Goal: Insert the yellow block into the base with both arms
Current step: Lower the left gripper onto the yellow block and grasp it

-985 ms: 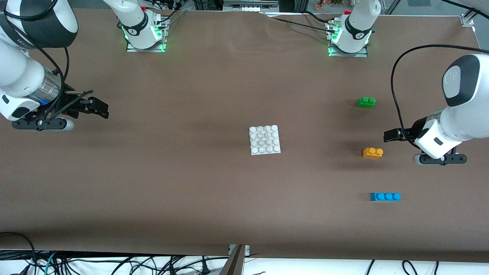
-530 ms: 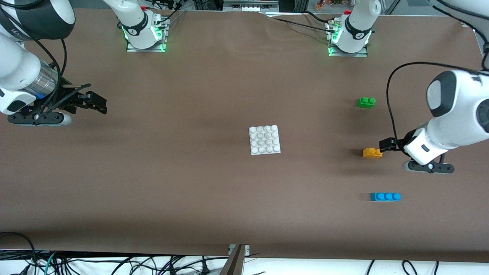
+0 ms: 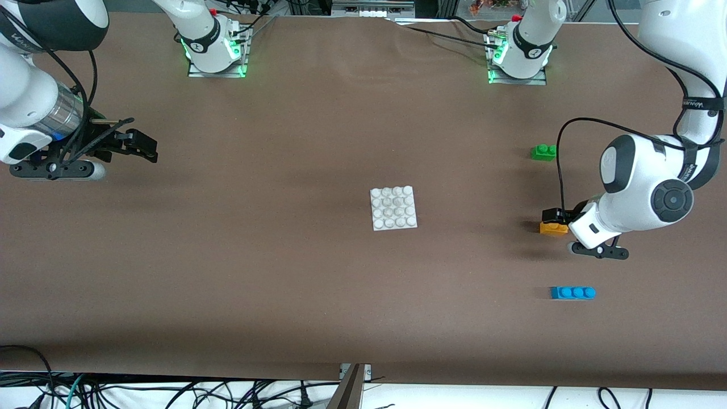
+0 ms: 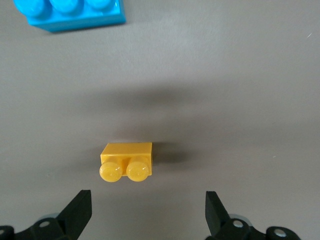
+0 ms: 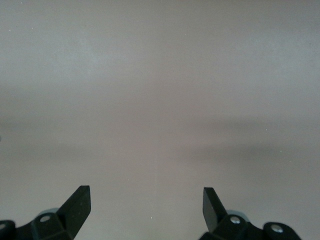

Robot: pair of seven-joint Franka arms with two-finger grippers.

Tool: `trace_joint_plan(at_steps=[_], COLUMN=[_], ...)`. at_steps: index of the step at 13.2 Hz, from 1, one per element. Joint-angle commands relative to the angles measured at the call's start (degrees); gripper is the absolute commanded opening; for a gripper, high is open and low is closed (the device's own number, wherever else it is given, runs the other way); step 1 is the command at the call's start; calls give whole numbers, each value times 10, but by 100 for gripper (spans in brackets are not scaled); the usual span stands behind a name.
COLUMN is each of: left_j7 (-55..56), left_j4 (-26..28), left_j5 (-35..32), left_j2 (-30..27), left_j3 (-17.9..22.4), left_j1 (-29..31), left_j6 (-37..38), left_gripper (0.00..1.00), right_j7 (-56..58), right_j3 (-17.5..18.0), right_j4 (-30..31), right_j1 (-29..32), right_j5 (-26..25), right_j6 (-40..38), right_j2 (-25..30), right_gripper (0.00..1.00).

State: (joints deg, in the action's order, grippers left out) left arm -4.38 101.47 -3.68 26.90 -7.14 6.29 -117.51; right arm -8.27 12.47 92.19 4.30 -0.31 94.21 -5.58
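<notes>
progress: pretty much the start, nothing is picked up or slotted in so far
yellow block: the small orange-yellow plastic brick with two round studs (image 3: 553,228) sits loose on the surface, toward the left arm's end, between a green two-stud brick (image 3: 544,151) and a longer blue three-stud brick (image 3: 572,292)
base: the flat square white studded plate (image 3: 393,208) lies mid-surface, well apart from the yellow block, with nothing on it
left hand: the black two-finger left hand (image 4: 148,212) hangs over the yellow block, fingers spread wide and gripping nothing
right hand: the right hand (image 3: 139,149) waits over bare surface at its own end, fingers also wide, nothing in them
left to do: I'd say grab, carry, press in, so basically everything
surface: plain brown matte covering (image 3: 284,284), a bit rippled
room: tangle of cables along the edge nearest the front camera
</notes>
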Motion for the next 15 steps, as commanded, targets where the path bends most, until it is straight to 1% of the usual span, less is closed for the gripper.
trace_joint_plan(at_steps=[1, 2, 4, 8, 12, 15], left_j7=[-17, -24, -62, -67, -74, -92], left_j4=[15, 15, 22, 36, 41, 55], left_j5=[-22, -32, -36, -36, -37, -37], left_j2=[0, 4, 17, 46, 56, 57], left_j3=[-2, -2, -1, -2, -1, -1], left_j1=[8, 9, 22, 29, 29, 29], left_j6=[-6, -9, -37, -90, -109, -128], left_gripper=[100, 100, 100, 100, 100, 100], right_j7=[-3, -3, -1, 0, -3, -3], right_j3=[-1, -1, -1, -1, -1, 0], right_j4=[-3, -3, -3, -3, -3, -3], right_j1=[0, 0, 0, 0, 0, 0], right_j5=[8, 8, 8, 8, 8, 8], right_j6=[-8, -8, -10, -10, -10, -11], right_j2=[5, 5, 6, 6, 7, 7], right_gripper=[99, 99, 99, 99, 99, 99])
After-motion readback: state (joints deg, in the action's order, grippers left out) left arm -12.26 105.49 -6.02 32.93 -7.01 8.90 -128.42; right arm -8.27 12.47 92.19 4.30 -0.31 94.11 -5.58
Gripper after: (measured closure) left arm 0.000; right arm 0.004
